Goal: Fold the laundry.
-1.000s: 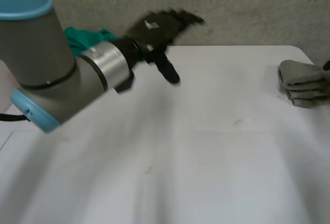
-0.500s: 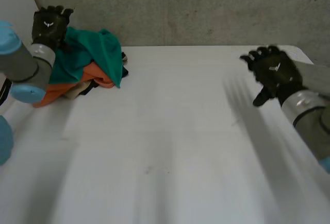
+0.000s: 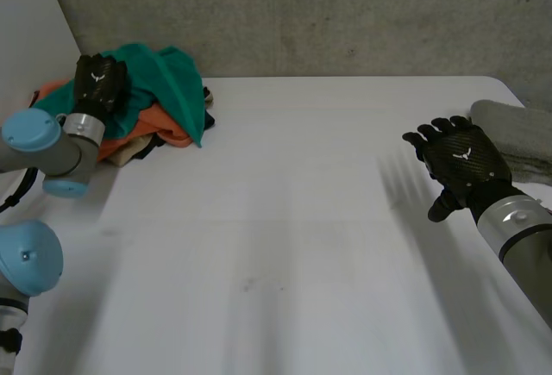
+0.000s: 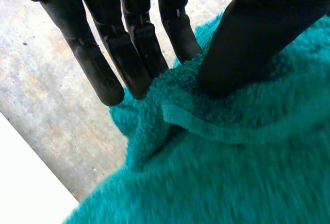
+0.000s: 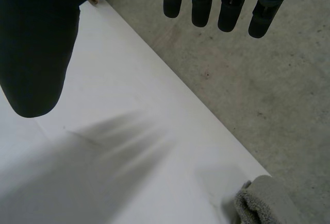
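A heap of laundry lies at the table's far left corner, with a teal towel (image 3: 168, 82) on top of an orange cloth (image 3: 153, 125). My left hand (image 3: 101, 86) rests on the teal towel's left part. In the left wrist view the left hand (image 4: 129, 54) pinches a raised fold of the teal towel (image 4: 232, 157) between straight fingers and thumb. My right hand (image 3: 461, 161) hovers above the table's right side, fingers spread and holding nothing. In the right wrist view the right hand (image 5: 36, 44) has bare table under its palm.
Folded grey towels (image 3: 517, 134) are stacked at the table's right edge, just beyond my right hand, and a corner of the grey towels (image 5: 263, 203) appears in the right wrist view. The white table (image 3: 285, 220) stands against a concrete wall. A beige cloth (image 3: 129, 153) peeks from under the heap.
My left arm swung from the table's middle to the heap, and its hand came down and closed on the teal towel. My right hand came in at the right and drew nearer, partly hiding the grey stack.
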You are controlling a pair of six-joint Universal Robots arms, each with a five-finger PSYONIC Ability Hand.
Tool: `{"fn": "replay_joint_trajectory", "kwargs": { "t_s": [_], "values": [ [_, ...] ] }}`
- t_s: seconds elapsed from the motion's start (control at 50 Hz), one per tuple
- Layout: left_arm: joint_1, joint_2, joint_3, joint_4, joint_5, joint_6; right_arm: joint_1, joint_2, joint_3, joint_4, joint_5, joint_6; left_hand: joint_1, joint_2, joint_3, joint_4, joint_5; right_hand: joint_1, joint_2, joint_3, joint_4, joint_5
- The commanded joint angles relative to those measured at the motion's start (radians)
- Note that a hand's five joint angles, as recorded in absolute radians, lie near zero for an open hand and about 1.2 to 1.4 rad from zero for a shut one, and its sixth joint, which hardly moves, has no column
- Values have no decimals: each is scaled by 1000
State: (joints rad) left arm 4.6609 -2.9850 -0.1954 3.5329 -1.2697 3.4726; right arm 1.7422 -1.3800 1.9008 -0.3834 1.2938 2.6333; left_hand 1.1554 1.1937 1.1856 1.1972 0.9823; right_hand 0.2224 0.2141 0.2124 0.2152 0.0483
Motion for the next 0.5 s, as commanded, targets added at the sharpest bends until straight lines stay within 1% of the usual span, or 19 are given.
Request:
{"fn": "replay_joint_trajectory", "kwargs": {
  "t_s": [0.02, 0.06, 0.08, 0.14, 0.16, 0.22, 0.24, 0.3, 0.36, 0.38, 0.44, 0.46, 0.5],
  "values": [
    [-80, 289, -183, -6, -135, -21, 0, -10, -9, 0, 2, 1, 241, 203, 211, 199, 239, -48, -40, -38, -41, -48],
    [-90, 369, -264, 0, -137, -33, 0, -10, -12, -2, 5, 2, 241, 203, 211, 199, 239, -48, -40, -38, -41, -48],
    [-97, 461, -351, 6, -134, -55, 0, -10, -12, -2, 7, 2, 241, 203, 211, 199, 239, -48, -40, -38, -41, -48],
    [-123, 614, -481, 26, -132, -110, 2, -17, -14, 0, 10, 4, 241, 203, 211, 199, 239, -48, -40, -38, -41, -48],
    [-155, 706, -565, 46, -131, -151, 2, -19, -16, 0, 12, 5, 241, 203, 211, 199, 239, -48, -40, -38, -41, -48],
    [-209, 843, -692, 66, -128, -222, 0, -34, -17, 0, 12, 10, 241, 203, 211, 199, 239, -48, -40, -38, -41, -48],
    [-241, 912, -767, 69, -125, -256, 0, -40, -17, 0, 13, 11, 241, 203, 211, 199, 239, -48, -40, -38, -41, -48],
    [-304, 1038, -921, 70, -102, -300, -1, -63, -22, 0, 15, 19, 241, 203, 211, 199, 239, -48, -40, -38, -41, -48],
    [-352, 1104, -1033, 66, -68, -305, -4, -76, -34, 0, 18, 25, 241, 203, 211, 199, 239, -48, -40, -38, -41, -48],
    [-387, 1130, -1112, 63, -48, -306, -4, -76, -39, 0, 18, 25, 241, 203, 211, 199, 239, -48, -40, -38, -41, -48],
    [-445, 1141, -1229, 64, -23, -305, -12, -79, -43, 1, 19, 28, 241, 203, 211, 199, 239, -48, -40, -38, -41, -48],
    [-486, 1140, -1298, 66, -14, -303, -15, -80, -43, 1, 19, 28, 241, 203, 211, 199, 239, -48, -40, -38, -41, -48],
    [-530, 1133, -1357, 64, -16, -302, -24, -80, -43, 1, 18, 30, 241, 203, 211, 199, 239, -48, -40, -38, -41, -48]
  ]
}}
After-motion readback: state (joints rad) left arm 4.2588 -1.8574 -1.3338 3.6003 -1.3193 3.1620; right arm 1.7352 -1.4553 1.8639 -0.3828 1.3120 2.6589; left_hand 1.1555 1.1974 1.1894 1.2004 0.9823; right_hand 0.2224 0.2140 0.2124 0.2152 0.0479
